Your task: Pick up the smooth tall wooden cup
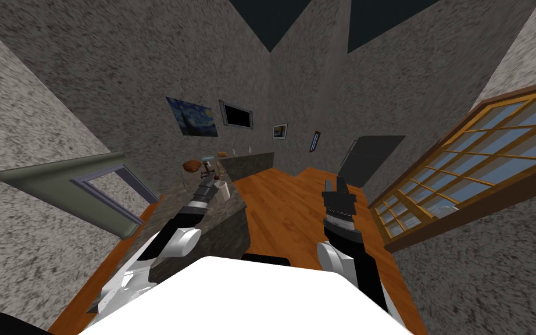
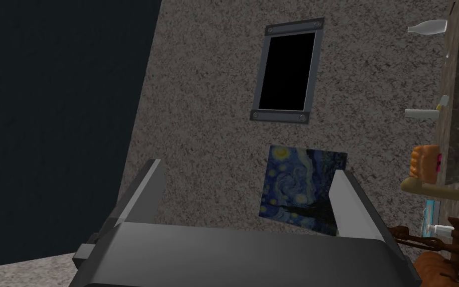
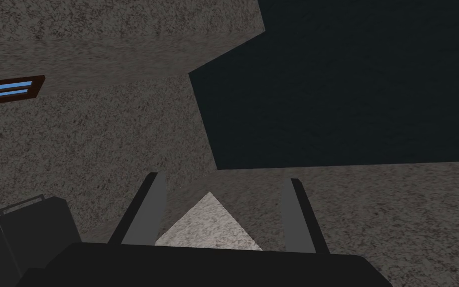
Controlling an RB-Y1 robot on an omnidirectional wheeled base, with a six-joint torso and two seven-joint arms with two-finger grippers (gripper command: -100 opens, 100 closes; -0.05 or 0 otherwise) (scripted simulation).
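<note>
Left gripper (image 2: 247, 172) open, nothing between its fingers; tall tan cup (image 2: 440, 191) stands on the dark stone counter (image 1: 235, 209) just outside one finger, near but not touching. Right gripper (image 1: 333, 185) also open, over the wooden floor (image 1: 284, 203), well apart from the counter. Left wrist view shows a starry painting (image 2: 303, 189) on the wall; head view adds a large window (image 1: 482, 157) at right.

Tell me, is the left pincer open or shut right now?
Open. In the left wrist view the left pincer shows both fingers standing wide apart, with nothing gripped between them.
</note>
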